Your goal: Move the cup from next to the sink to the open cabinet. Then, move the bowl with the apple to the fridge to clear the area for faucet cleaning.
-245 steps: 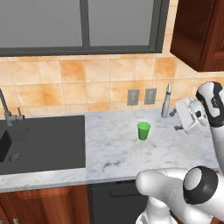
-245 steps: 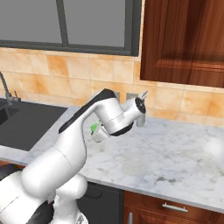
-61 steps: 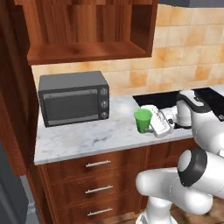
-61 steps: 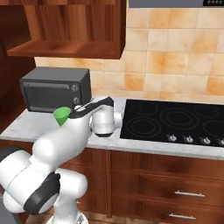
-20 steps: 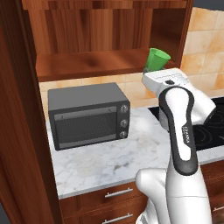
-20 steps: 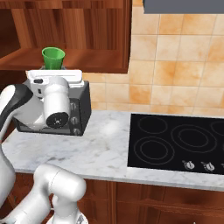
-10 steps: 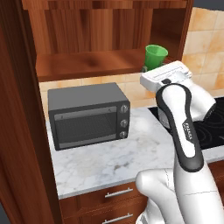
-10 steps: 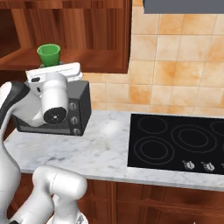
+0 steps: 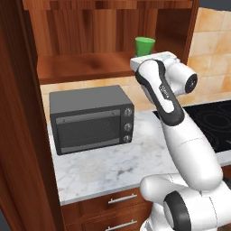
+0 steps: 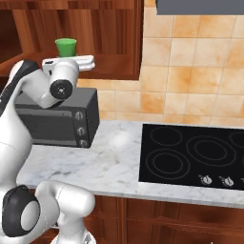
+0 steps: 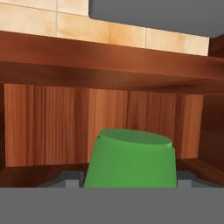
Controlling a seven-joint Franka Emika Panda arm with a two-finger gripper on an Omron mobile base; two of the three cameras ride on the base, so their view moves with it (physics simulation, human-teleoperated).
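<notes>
The bright green cup (image 9: 145,46) is upright at the mouth of the open cabinet (image 9: 85,67), level with its wooden shelf. My gripper (image 11: 130,181) is shut on the cup, which the hand view shows close up as a green body (image 11: 131,159) between the two grey fingertips (image 11: 70,179). In the right base view the cup (image 10: 66,47) stands just above my white hand, in front of the open cabinet (image 10: 114,62). My hand hides the cup's base, so I cannot tell whether it rests on the shelf. The sink, bowl, apple, fridge and faucet are out of view.
A dark grey microwave (image 9: 90,117) stands on the marble counter (image 9: 113,167) right under the shelf. A black cooktop (image 10: 190,157) lies to the right. The cabinet's side wall (image 9: 191,36) is close on the cup's right.
My arm has lifted the cup slightly and carried it deeper toward the cabinet compartment. The grip has not changed.
</notes>
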